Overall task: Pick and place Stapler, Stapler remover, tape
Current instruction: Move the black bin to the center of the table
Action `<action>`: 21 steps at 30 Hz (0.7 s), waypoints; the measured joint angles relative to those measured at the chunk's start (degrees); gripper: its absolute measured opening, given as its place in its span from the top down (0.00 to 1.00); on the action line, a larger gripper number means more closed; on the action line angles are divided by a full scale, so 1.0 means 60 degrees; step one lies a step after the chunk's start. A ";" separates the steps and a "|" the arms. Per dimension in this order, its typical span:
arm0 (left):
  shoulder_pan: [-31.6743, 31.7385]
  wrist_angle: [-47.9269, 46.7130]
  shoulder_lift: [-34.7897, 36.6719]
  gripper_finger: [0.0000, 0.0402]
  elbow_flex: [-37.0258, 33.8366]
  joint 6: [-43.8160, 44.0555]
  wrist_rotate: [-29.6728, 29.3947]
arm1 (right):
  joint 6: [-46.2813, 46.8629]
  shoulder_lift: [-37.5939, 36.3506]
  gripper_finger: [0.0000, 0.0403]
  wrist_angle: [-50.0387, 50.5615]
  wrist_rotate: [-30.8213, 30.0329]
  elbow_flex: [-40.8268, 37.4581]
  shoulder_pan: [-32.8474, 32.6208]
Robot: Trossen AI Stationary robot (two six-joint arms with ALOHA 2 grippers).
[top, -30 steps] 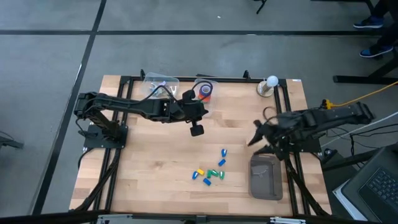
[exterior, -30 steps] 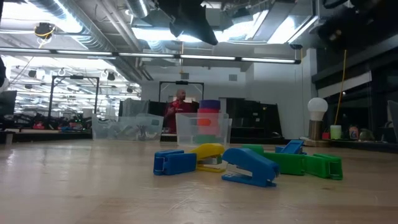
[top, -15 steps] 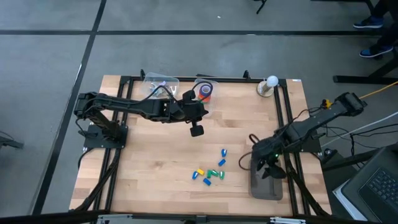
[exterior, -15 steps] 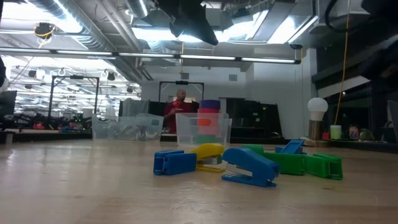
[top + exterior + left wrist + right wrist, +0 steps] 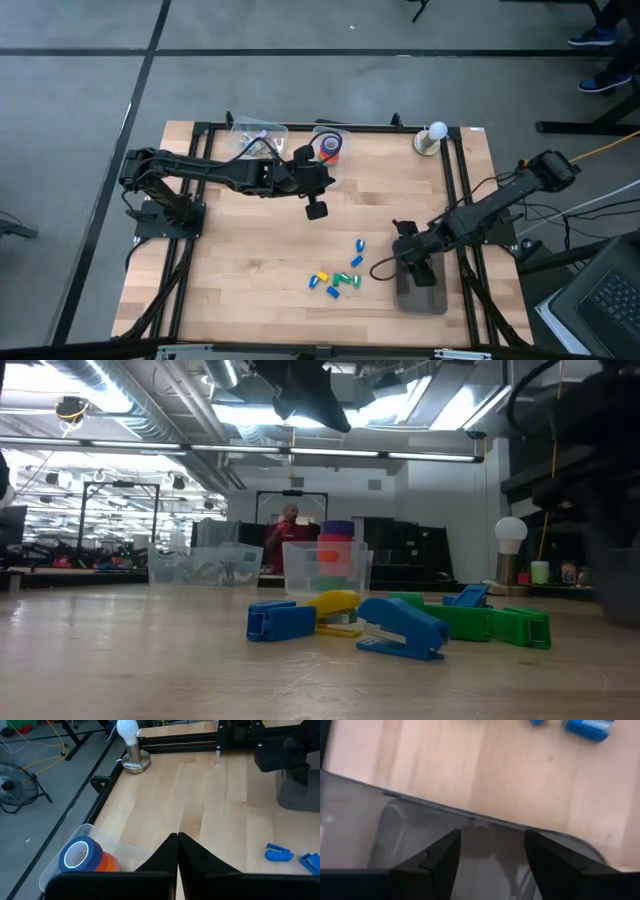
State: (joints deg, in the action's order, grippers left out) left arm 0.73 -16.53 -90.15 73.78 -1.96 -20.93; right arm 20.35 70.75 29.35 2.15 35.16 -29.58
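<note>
Your right gripper (image 5: 404, 268) hangs over the grey tray's (image 5: 425, 300) far-left corner, beside the scattered small staplers (image 5: 340, 278); your left gripper (image 5: 316, 209) hovers mid-table near the tape (image 5: 331, 146) container.

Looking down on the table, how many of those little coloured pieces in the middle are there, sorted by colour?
blue pieces: 4
green pieces: 3 (they lie close together, so this count is less sure)
yellow pieces: 1
Total: 8
</note>
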 joint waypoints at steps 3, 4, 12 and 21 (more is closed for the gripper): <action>0.0000 0.0000 0.0000 0.98 0.0000 -0.0107 0.0004 | -0.0651 0.0379 0.44 -0.0363 -0.0438 0.0000 0.0014; 0.0000 -0.0004 0.0000 0.98 0.0000 -0.0109 0.0010 | -0.0920 0.0492 0.44 -0.0483 -0.0512 0.0000 0.0014; 0.0000 -0.0014 0.0000 0.99 0.0000 -0.0120 0.0193 | -0.3101 0.1316 0.44 -0.1958 -0.0728 0.0018 0.0021; 0.0000 -0.0280 0.0010 0.98 0.0000 -0.0045 0.0265 | -0.5090 0.1794 0.44 -0.3120 -0.1941 0.0006 0.0548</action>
State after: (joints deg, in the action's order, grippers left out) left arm 0.73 -18.22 -90.09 73.78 -2.23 -19.34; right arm -10.19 81.51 10.62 -9.50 35.20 -26.29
